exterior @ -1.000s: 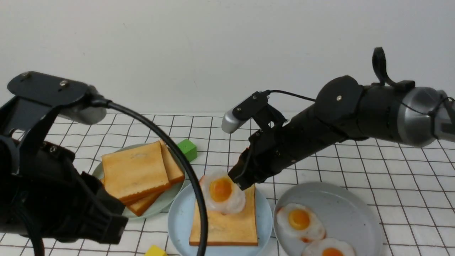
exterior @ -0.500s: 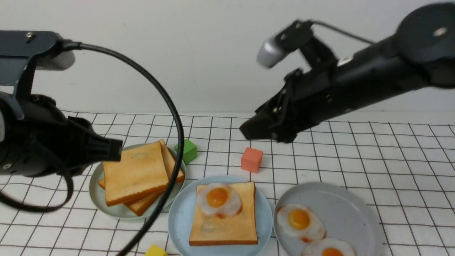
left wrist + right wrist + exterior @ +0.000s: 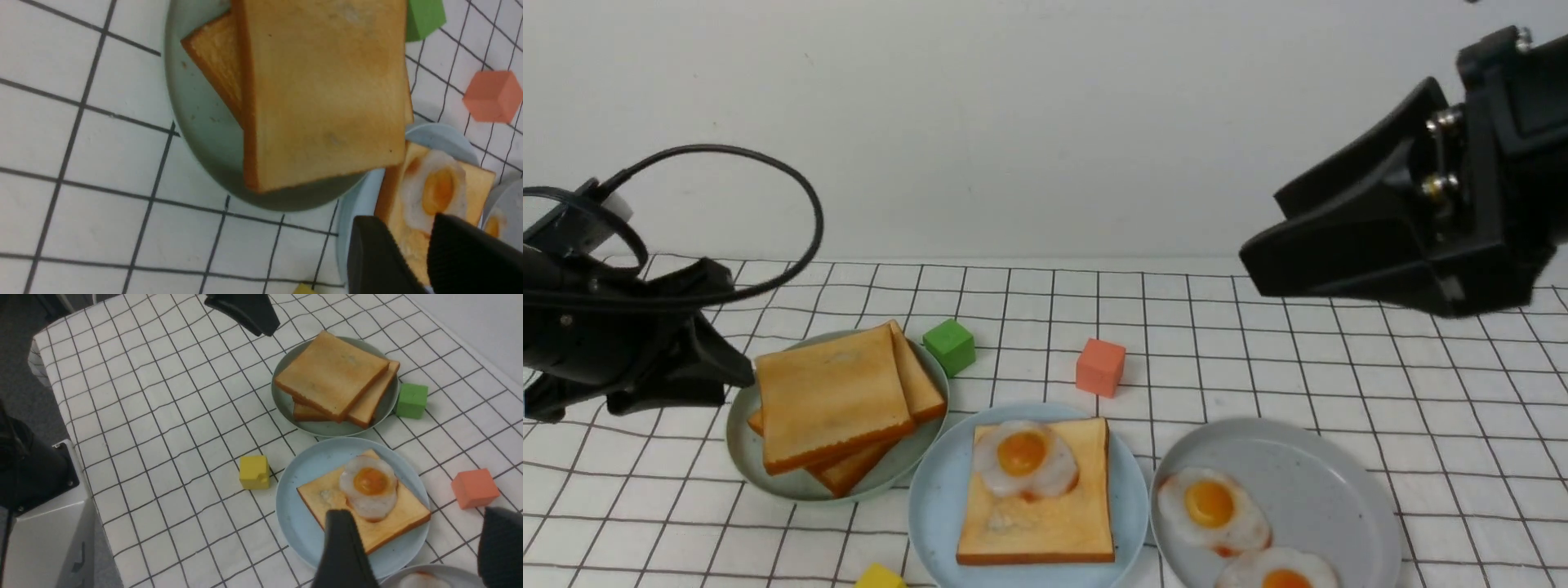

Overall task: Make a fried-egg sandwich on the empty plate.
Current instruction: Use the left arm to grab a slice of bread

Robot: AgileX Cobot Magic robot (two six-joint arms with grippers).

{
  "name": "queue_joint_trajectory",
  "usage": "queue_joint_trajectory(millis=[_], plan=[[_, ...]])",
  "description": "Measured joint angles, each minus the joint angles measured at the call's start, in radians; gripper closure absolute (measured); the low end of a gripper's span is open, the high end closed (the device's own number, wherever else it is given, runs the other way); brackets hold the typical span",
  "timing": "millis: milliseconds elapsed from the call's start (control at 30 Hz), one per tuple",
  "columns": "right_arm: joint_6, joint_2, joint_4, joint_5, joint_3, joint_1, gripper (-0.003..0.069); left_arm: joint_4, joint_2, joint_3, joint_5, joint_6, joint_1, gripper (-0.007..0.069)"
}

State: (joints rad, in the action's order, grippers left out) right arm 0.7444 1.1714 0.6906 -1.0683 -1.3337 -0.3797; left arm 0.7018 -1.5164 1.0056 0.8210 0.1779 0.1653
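– Fried-egg sandwich, entry one. Begin at the jaws: how do they stand?
– Left jaws: parted, nothing between the two black fingers (image 3: 380,261). Right jaws: spread wide, fingers (image 3: 343,555) bare, gripping nothing.
– Position against the item?
– Left arm (image 3: 596,343): low at the left. Its jaws are just beside the outer rim of the pale green plate (image 3: 742,441) and point toward the toast stack (image 3: 829,396). The sandwich lies beyond that plate, to the right. Right arm (image 3: 1421,229): high at the right, jaws well above the counter and well apart from the sandwich.
– The item itself?
– One toast slice (image 3: 1045,531), flat on the light blue plate (image 3: 931,506), front centre. One fried egg (image 3: 1023,461) on the slice's far-left part. Second slice not yet on.
– Edges?
– Blue plate sits rim to rim with the green plate on its left and the grey plate (image 3: 1307,465) on its right; touching or not, cannot tell. Grey plate holds two more fried eggs (image 3: 1213,510). Both front plates are cut by the picture's near edge.
– Open room?
– Gridded counter (image 3: 1380,384) is bare behind the grey plate and to its right. Behind the blue plate: red-orange cube (image 3: 1100,367). Green cube (image 3: 952,345) just beside the green plate's far rim. Yellow cube (image 3: 878,578) near the blue plate's front left.
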Motion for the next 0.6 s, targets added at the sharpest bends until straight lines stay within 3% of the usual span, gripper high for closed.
queue_joint_trajectory(millis=[200, 333, 500, 600], plan=[[0.006, -0.084, 0.006, 0.001, 0.09, 0.0, 0.0207, 0.062, -0.133, 0.0, -0.051, 0.169, 0.013, 0.0222], [0.016, -0.107, 0.005, 0.001, 0.107, 0.0, 0.0207, 0.086, -0.197, 0.001, -0.1, 0.216, 0.013, 0.0205], [0.002, -0.125, -0.019, 0.001, 0.113, 0.0, 0.0207, 0.208, -0.278, 0.001, -0.14, 0.328, 0.013, 0.0214], [-0.15, -0.123, -0.125, 0.001, 0.113, 0.0, 0.0207, 0.322, -0.321, 0.001, -0.14, 0.425, 0.013, 0.0245]])
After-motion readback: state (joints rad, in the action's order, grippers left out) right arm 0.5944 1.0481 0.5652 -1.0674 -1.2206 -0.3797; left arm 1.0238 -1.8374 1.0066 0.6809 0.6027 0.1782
